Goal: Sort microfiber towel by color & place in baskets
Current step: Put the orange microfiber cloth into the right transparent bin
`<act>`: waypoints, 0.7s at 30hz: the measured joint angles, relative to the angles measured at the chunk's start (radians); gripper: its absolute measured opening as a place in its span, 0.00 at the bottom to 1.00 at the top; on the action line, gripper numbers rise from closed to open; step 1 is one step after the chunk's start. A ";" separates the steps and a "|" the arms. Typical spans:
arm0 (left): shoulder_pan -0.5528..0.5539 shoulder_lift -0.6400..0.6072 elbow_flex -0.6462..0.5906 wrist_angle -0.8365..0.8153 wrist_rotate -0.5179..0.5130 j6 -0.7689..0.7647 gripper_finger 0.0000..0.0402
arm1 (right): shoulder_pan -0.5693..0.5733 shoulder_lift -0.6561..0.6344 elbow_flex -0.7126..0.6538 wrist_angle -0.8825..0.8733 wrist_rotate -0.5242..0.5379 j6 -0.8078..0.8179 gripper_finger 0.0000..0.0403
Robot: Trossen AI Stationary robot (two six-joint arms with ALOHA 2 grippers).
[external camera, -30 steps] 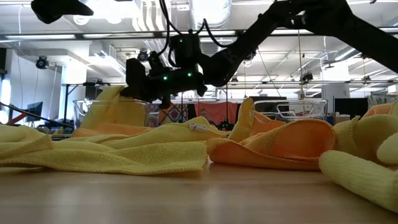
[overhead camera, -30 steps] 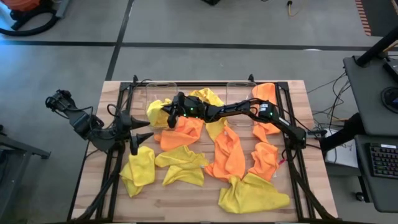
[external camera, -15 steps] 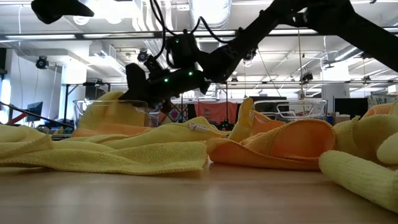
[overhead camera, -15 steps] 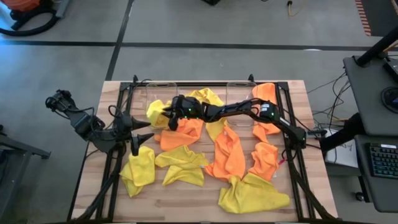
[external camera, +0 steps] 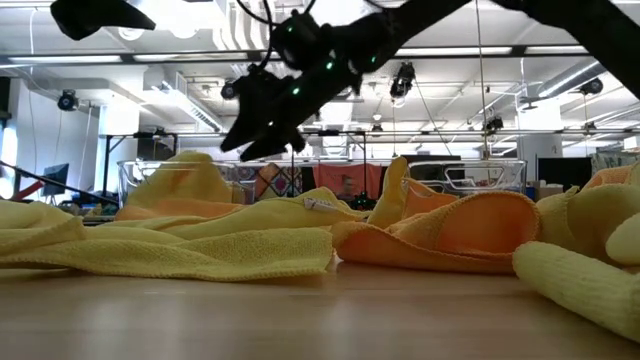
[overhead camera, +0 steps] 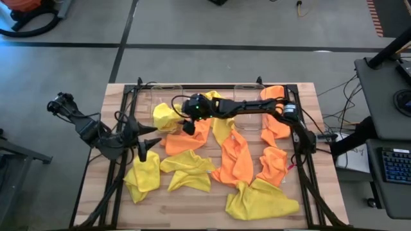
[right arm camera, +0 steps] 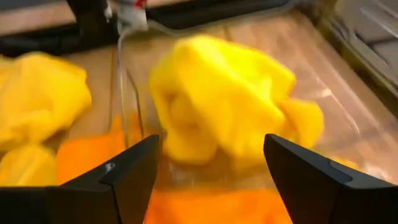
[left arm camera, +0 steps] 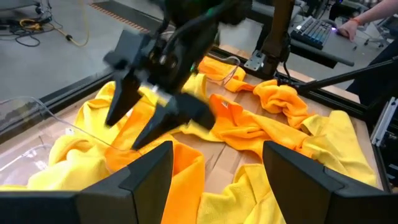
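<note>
One yellow towel [overhead camera: 163, 116] sits in the left basket [overhead camera: 154, 96] — my right gripper [overhead camera: 187, 122] hangs above it, jaws wide, empty — plenty of towels left on the table [overhead camera: 192, 205].

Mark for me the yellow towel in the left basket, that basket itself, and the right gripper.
Yellow towel [right arm camera: 224, 106]: right wrist view, middle of the bunched cloth.
Left basket [overhead camera: 154, 96]: high view, clear far-left wall.
Right gripper [left arm camera: 140, 121]: left wrist view, between its open fingertips.

Overhead, table-level and two wrist cameras share the towel-strewn table [overhead camera: 192, 215].
</note>
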State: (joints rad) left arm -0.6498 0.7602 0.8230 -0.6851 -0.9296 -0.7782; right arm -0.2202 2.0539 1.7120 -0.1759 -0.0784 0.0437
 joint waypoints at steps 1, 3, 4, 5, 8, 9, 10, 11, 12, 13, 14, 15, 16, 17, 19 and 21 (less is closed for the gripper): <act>0.000 0.007 0.000 0.003 0.001 -0.004 0.58 | 0.004 -0.025 -0.004 -0.037 0.002 -0.011 0.71; 0.000 0.022 0.000 0.004 0.005 -0.019 0.58 | 0.018 -0.087 -0.026 -0.083 0.025 -0.036 0.69; 0.000 0.031 0.000 0.004 0.005 -0.026 0.58 | 0.030 -0.120 -0.043 -0.102 0.045 -0.050 0.68; 0.000 0.039 0.000 0.004 0.010 -0.030 0.58 | 0.045 -0.156 -0.065 -0.112 0.067 -0.066 0.67; 0.000 0.065 0.000 0.018 0.017 -0.035 0.58 | 0.098 -0.270 -0.156 -0.120 0.120 -0.093 0.62; 0.000 0.073 0.000 0.030 0.022 -0.030 0.58 | 0.119 -0.307 -0.188 -0.120 0.125 -0.095 0.60; 0.000 0.083 0.000 0.042 0.026 -0.021 0.58 | 0.139 -0.345 -0.221 -0.119 0.127 -0.094 0.59; 0.000 0.094 0.000 0.063 0.030 -0.004 0.58 | 0.161 -0.383 -0.256 -0.119 0.128 -0.089 0.57; 0.000 0.107 0.000 0.088 0.033 0.014 0.58 | 0.183 -0.419 -0.290 -0.119 0.128 -0.080 0.56; 0.000 0.121 0.000 0.115 0.038 0.034 0.58 | 0.207 -0.454 -0.324 -0.118 0.127 -0.068 0.54; 0.000 0.134 0.000 0.144 0.045 0.055 0.58 | 0.231 -0.487 -0.360 -0.118 0.127 -0.061 0.53; 0.000 0.150 0.000 0.176 0.056 0.077 0.58 | 0.254 -0.515 -0.393 -0.120 0.128 -0.048 0.52; 0.000 0.166 0.000 0.209 0.061 0.096 0.58 | 0.281 -0.546 -0.427 -0.121 0.127 -0.030 0.51; 0.000 0.180 0.000 0.237 0.067 0.113 0.58 | 0.306 -0.570 -0.458 -0.121 0.128 -0.008 0.51; 0.000 0.209 0.000 0.291 0.091 0.146 0.58 | 0.357 -0.621 -0.512 -0.123 0.128 0.040 0.49; 0.000 0.236 0.000 0.325 0.118 0.169 0.58 | 0.408 -0.664 -0.560 -0.120 0.128 0.087 0.48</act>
State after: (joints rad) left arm -0.6498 0.9965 0.8230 -0.3598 -0.8119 -0.6090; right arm 0.1874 1.3901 1.1522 -0.2959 0.0494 0.1308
